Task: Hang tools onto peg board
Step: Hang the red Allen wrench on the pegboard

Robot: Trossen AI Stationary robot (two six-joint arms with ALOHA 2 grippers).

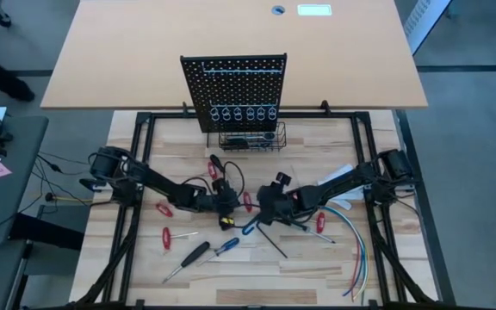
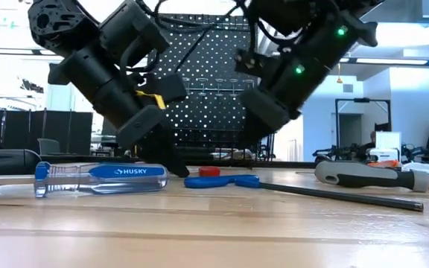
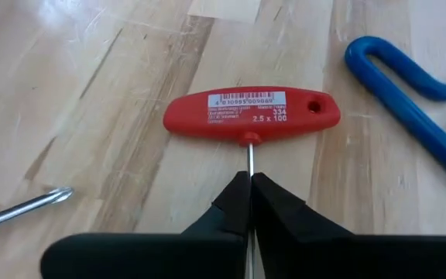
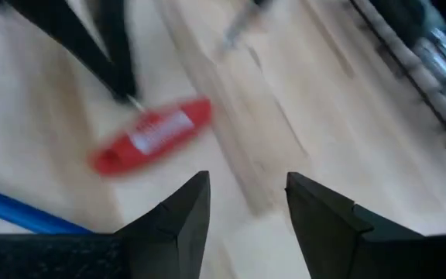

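Red T-handled hex key (image 3: 252,115) lies flat on the wooden table (image 3: 91,116), in front of the peg board (image 1: 234,86) that stands upright at the table's far edge. Left gripper (image 3: 250,186) is down at the tabletop with its fingers pinched together on the key's thin steel shaft, just behind the handle. Right gripper (image 4: 246,205) hovers close by, fingers apart and holding nothing; the same red handle shows beyond them. A blue-handled key (image 3: 409,85) lies just beside the red one, and a clear blue screwdriver (image 2: 101,177) rests nearer the front edge.

The step in hand appears to be the pick-up. A grip on so slender a shaft can let the heavy handle swing, so the lift is best made slowly and straight up, clear of the blue key, before carrying toward the board's ring holders (image 1: 241,113).
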